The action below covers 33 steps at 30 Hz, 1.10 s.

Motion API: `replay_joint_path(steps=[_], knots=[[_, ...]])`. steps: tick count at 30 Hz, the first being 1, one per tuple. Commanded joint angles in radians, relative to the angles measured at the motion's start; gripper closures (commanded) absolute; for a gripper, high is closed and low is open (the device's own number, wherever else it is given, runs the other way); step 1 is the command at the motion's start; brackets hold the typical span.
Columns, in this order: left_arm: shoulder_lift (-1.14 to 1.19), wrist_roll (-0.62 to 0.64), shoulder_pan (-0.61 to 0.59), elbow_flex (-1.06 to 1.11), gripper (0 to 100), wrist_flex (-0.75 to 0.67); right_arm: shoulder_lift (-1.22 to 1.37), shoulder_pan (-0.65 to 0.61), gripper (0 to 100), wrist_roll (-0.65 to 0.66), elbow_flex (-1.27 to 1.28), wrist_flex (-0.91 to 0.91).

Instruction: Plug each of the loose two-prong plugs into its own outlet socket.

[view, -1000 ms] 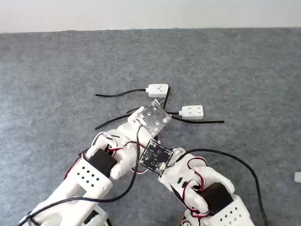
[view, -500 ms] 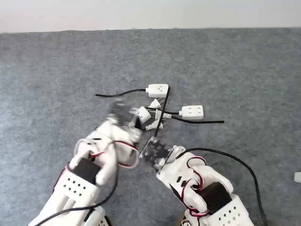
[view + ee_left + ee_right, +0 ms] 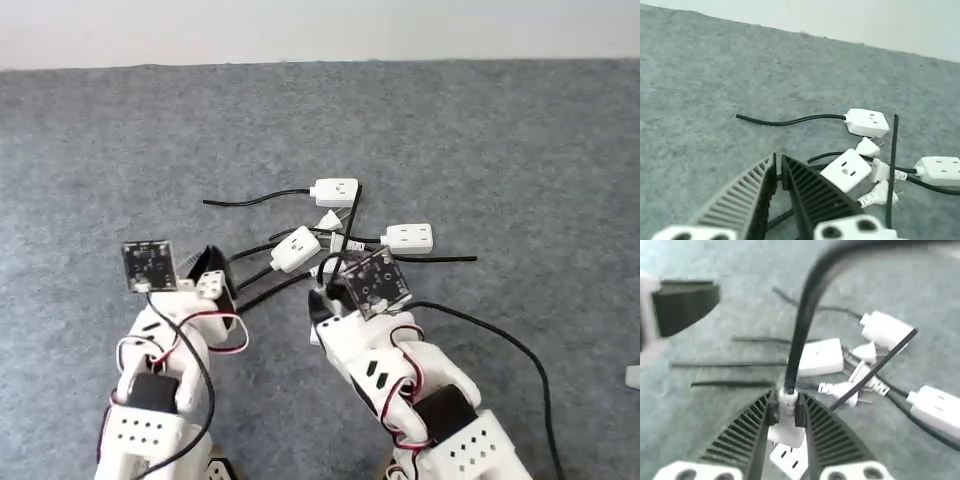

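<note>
The three small white two-prong plugs lie loose in a heap at the middle of the grey carpeted table, none of them seated. Three white plastic outlet sockets on thin black cords ring the heap: the left socket touching it, the far socket just beyond, and the right socket a little apart. Near the heap, the right gripper has its jaws clamped on what appears to be a fourth white plug, held at its cord end. The left gripper sits to the left, its jaws closed to a thin slit on nothing. The likeliest trouble is the tangle. Cords cross over the plugs, so lifting one plug could drag its neighbours or shift a socket out of line. Held only at its cord end, the fourth plug could swivel when it is pushed in, and the thin prongs could miss the slots. In the right wrist view the held plug's thick black cord arches across the picture. In the high view the right arm covers part of its own jaws and most of a fourth socket on the table. Which cord runs to which plug cannot be traced.
</note>
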Motion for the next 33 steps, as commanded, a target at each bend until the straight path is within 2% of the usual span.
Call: replay_joint_path(steps=[1,10,14,22,33], knots=[[-0.095,0.017,-0.002,-0.008,99,0.101,0.001,0.042,99.1,-0.015,0.008,-0.097],[-0.229,0.02,-0.002,0.054,99,0.101,0.008,0.053,99.1,-0.057,0.034,-0.176],[-0.206,0.058,-0.002,0.05,99,0.098,0.111,0.056,99.1,-0.06,-0.005,-0.194],[-0.152,0.058,-0.003,0.048,99,0.041,0.458,0.122,99.1,-0.132,-0.181,-0.194],[-0.141,0.06,-0.011,0.054,99,0.008,0.496,0.119,99.1,-0.164,-0.196,-0.2]])
